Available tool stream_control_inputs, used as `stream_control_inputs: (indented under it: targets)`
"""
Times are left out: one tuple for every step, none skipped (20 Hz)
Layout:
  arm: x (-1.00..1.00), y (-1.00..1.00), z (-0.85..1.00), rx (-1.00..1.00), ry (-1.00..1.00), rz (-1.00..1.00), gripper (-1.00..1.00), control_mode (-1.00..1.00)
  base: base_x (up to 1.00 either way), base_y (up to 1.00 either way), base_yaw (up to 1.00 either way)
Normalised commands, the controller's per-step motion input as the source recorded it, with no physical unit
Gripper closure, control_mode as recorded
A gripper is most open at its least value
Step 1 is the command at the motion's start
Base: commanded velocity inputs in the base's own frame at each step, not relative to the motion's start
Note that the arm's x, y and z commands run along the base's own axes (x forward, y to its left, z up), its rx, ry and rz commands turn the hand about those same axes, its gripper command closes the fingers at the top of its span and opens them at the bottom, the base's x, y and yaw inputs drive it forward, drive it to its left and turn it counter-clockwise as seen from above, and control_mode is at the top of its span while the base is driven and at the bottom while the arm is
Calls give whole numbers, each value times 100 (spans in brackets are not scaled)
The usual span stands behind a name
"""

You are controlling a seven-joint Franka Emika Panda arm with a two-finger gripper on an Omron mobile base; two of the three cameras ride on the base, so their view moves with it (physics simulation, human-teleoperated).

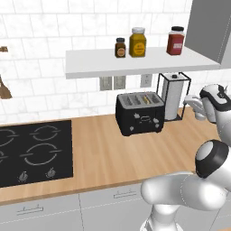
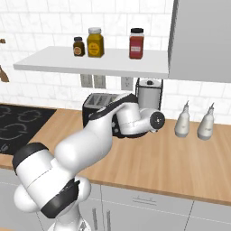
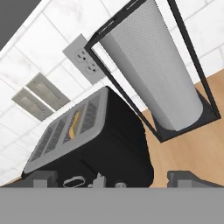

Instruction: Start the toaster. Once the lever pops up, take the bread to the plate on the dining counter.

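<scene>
Toaster (image 1: 140, 113) on table (image 1: 103, 153) near far wall, bread (image 3: 75, 123) in slot. Gripper (image 3: 109, 177) spread wide, empty, just right of toaster; front lever lies left and below.

A: The toaster (image 1: 140, 113) is black, with a grey slotted top; a tan-yellow slice of bread (image 3: 75, 123) shows in one slot.

B: Just right of the toaster, the paper towel roll (image 1: 172, 100) is white with a fine dotted texture, in a thin black wire frame.

A: Under the toaster, the worktop (image 1: 108, 153) is light wood grain over grey cabinets (image 1: 67, 207).

B: Left of the toaster, the cooktop (image 1: 34, 151) is black with pale ring markings.

A: Above the toaster, on the white shelf (image 1: 135, 61): a dark brown jar (image 1: 120, 48), an amber-yellow jar (image 1: 137, 43), a red jar (image 1: 175, 41). The wall tiles (image 1: 54, 27) are white, faintly marbled.

B: Farther right of the toaster stand two white bottles (image 2: 194, 122).
</scene>
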Motion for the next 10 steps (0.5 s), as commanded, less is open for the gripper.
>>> stream_control_inputs:
  targets:
    - [0,0,0,0,0,0,-100,-100,0,0,0]
    - [0,0,0,0,0,0,-100,-100,0,0,0]
    - [0,0,0,0,0,0,-100,-100,0,0,0]
    - [0,0,0,0,0,0,-100,-100,0,0,0]
    - [0,0,0,0,0,0,-100,-100,0,0,0]
    - [0,0,0,0,0,0,-100,-100,0,0,0]
    - [0,0,0,0,0,0,-100,-100,0,0,0]
    - [0,0,0,0,0,0,-100,-100,0,0,0]
    - [0,0,0,0,0,0,-100,-100,0,0,0]
    - [0,0,0,0,0,0,-100,-100,0,0,0]
